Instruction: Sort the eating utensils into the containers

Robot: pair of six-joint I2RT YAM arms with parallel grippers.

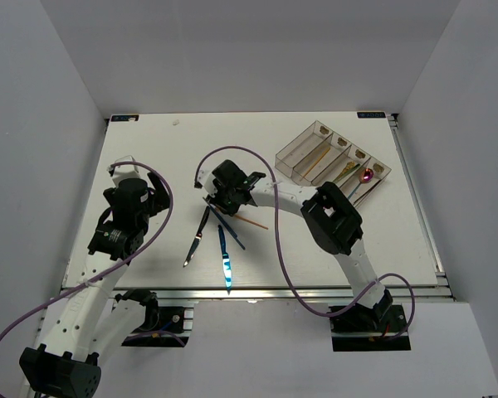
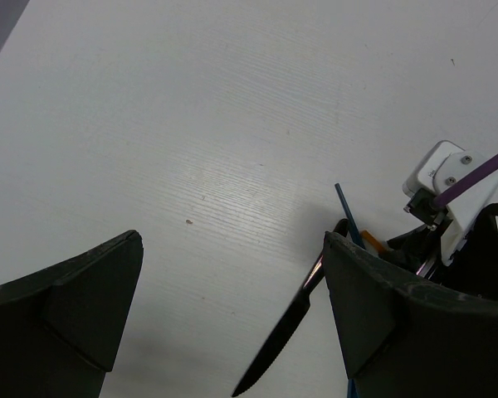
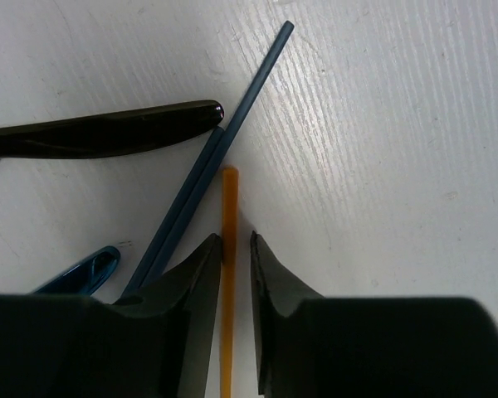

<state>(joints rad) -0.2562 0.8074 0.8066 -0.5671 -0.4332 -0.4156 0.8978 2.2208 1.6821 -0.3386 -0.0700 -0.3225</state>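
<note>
Left gripper [image 2: 232, 239]: fingers spread wide, holding nothing, over bare table [image 1: 149, 141] on the left.
Loose utensils: a black knife [image 1: 197, 236], a shiny blue utensil [image 1: 224, 257], two blue chopsticks [image 3: 224, 124] and an orange chopstick [image 3: 229, 207] lie mid-table, unsorted.
Right gripper [image 3: 235, 239]: down at that cluster, fingers narrowly apart astride the orange chopstick; I cannot tell whether they pinch it.
Tray [image 1: 295, 153]: far right, several pieces inside, a purple spoon [image 1: 366, 175] among them.
Progress: likely around halfway; five pieces left.

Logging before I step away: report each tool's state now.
Left tool: open wide, empty.
Right tool: narrowly open, straddling the orange chopstick, not yet clamped.
</note>
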